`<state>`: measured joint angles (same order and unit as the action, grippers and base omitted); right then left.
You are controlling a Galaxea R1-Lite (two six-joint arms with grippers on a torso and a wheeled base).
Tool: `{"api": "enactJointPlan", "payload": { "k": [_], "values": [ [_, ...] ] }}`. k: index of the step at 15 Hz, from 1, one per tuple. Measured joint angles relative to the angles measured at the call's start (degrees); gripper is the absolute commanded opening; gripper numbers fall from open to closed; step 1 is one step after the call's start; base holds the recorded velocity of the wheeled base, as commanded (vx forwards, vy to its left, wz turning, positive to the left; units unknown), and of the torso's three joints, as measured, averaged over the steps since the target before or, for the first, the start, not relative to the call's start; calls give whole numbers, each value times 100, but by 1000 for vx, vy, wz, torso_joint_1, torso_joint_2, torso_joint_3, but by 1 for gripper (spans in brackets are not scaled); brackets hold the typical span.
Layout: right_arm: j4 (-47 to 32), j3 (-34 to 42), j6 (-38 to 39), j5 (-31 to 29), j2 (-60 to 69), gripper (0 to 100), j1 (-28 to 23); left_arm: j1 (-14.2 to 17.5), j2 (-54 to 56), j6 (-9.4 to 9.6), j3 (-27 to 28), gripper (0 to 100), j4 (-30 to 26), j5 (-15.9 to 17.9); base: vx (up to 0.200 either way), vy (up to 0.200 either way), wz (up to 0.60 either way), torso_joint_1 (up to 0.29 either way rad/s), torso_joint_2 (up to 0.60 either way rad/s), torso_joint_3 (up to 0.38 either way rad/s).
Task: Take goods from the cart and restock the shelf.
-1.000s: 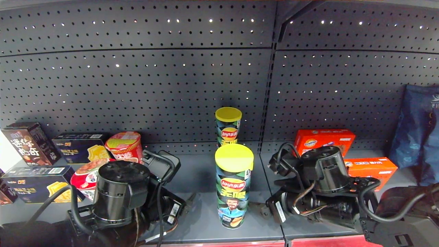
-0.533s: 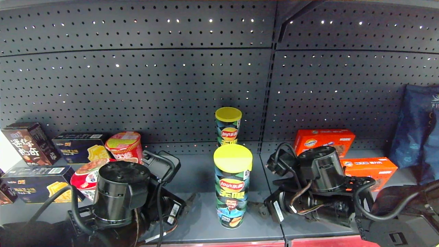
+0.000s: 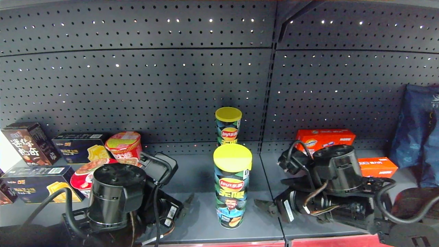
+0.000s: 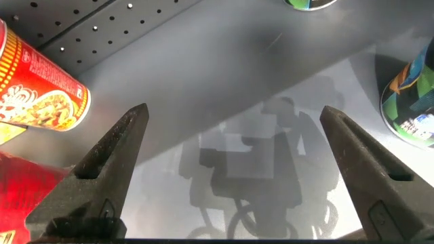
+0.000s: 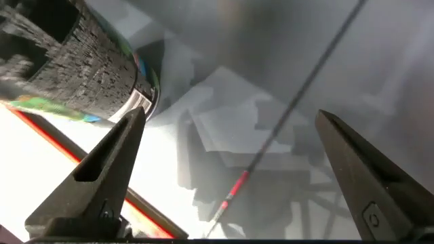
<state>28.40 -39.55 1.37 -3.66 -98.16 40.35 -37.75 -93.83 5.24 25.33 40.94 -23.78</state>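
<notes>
Two tall chip cans with yellow lids stand on the grey shelf (image 3: 202, 178). The front can (image 3: 232, 187) is near the shelf's front edge and the rear can (image 3: 228, 126) stands against the pegboard. My left gripper (image 3: 187, 201) lies low on the shelf to the left of the front can, open and holding nothing. In the left wrist view the left gripper (image 4: 234, 132) spans bare shelf, with the front can (image 4: 412, 102) off to one side. My right gripper (image 3: 262, 205) sits just right of the front can, open and apart from it. The right wrist view has the right gripper (image 5: 230, 135) beside the front can (image 5: 81, 61).
Red cup noodles (image 3: 124, 145) and dark snack boxes (image 3: 75, 147) fill the shelf's left side. Orange boxes (image 3: 324, 136) and a blue bag (image 3: 420, 133) stand on the right. A pegboard wall (image 3: 171, 85) closes the back. A red strip (image 3: 329, 242) marks the front edge.
My right arm has moved slightly to the right, away from the front can, covering more of the lower orange box. The left arm has slid slightly left. The front can ends up a touch further left.
</notes>
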Motion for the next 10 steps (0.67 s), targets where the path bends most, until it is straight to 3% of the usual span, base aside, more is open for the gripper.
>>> {"api": "enactJointPlan", "payload": {
  "k": [3, 6, 10],
  "values": [
    [-30, 166, 297, -176, 736, 100, -74, 88, 590, 0, -6, 100, -18, -5, 0, 0, 0, 0, 0, 0],
    [-27, 254, 468, -280, 1468, 100, -463, 388, 1354, 6, -22, 100, -51, -5, 0, 0, 0, 0, 0, 0],
    [-63, 507, 490, -285, 2537, 100, -1621, 1281, 2502, 99, -157, 100, -78, -13, 0, 0, 0, 0, 0, 0]
  ]
}}
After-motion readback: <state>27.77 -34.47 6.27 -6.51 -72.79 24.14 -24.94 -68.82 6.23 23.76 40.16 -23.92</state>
